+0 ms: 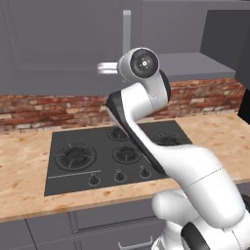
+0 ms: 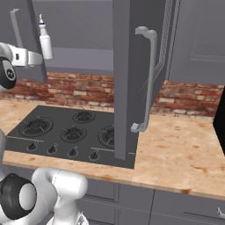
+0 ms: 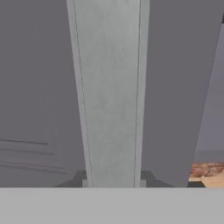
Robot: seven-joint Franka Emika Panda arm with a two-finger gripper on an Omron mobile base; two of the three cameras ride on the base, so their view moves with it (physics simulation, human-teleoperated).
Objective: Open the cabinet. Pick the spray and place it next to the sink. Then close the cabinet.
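The cabinet is a dark-grey wall unit. Its right door stands swung wide open towards me, and its left door looks almost closed. My gripper is shut on the lower part of the left door's silver bar handle, which runs up between the finger tips. The same handle rises above my hand. The spray, a slim pale bottle with a blue nozzle, stands upright on the cabinet's shelf just past my gripper. The sink is out of view.
A black gas cooktop is set into the tan counter below the cabinet, in front of a brick backsplash. The open right door with its long handle juts out over the counter. Grey drawers run under the counter.
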